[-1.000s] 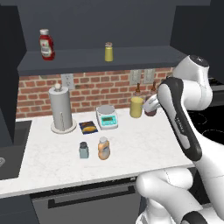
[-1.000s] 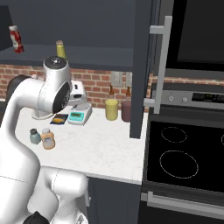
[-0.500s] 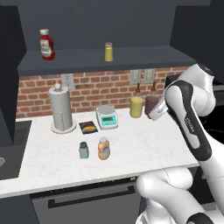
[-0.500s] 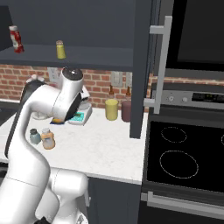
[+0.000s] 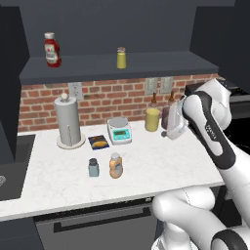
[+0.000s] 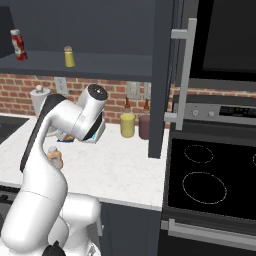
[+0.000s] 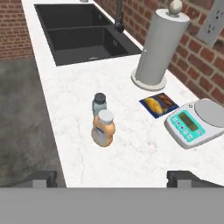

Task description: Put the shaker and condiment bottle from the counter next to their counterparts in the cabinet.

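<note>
Gripper (image 7: 112,177): spread wide, nothing between the tips, up in the air above the counter, looking down at the two small bottles.
Counter (image 5: 146,163): white with grey marks, under everything.
Landmark, paper towel roll (image 5: 68,122): tall and grey, upright by the brick wall.
Shaker (image 5: 93,167): pale blue-grey with a grey cap, upright on the counter, in front of the paper towel roll, toward the counter's front edge.
Condiment bottle (image 5: 115,165): orange with a white cap, upright just beside the shaker, on the side away from the sink (image 7: 83,37).
Snack packet (image 5: 98,142): flat, dark blue with orange, just beside the foot of the paper towel roll.
Kitchen scale (image 5: 119,131): pale green and white, past the packet from the paper towel roll.
Cabinet (image 5: 117,66): dark grey shelf high above the paper towel roll.
Ketchup bottle (image 5: 51,50): red with a white cap, on the shelf, above the paper towel roll.
Yellow-green shaker (image 5: 121,57): on the same shelf, well apart from the ketchup bottle.
Yellow jar (image 5: 152,118): by the wall, beyond the scale from the paper towel roll.
</note>
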